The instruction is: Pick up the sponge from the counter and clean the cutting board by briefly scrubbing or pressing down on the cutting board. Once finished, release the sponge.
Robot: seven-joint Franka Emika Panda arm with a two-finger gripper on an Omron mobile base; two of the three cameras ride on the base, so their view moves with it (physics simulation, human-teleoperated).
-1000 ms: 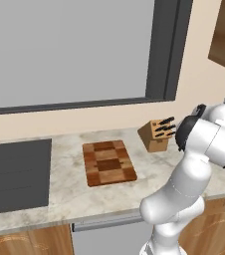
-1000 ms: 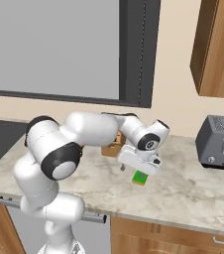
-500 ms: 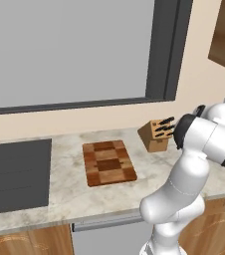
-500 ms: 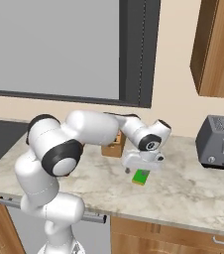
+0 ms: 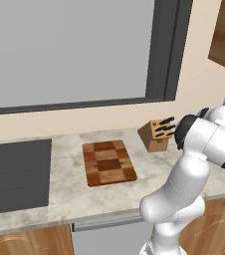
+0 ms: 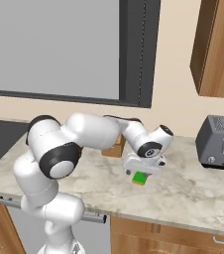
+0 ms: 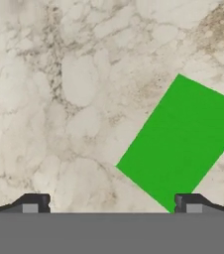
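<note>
Gripper (image 7: 112,203) is hovering open just above the counter (image 7: 59,99), fingers spread wide. Sponge (image 7: 181,141) is lying flat beneath it, skewed toward one fingertip, not gripped. Board (image 5: 108,162) is sitting well apart.

Bare surface (image 6: 193,191) is lying all around the sponge (image 6: 140,178); the knife block (image 6: 115,149) is standing just behind, the toaster (image 6: 220,144) far right.

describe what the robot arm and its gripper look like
The arm is glossy white, built of rounded tube-like segments with dark grey to black bands and caps at the joints. The gripper has a blocky white body. In the hand view its two fingertips are small, dark and squared, each with a lighter grey patch. No cables show.
</note>
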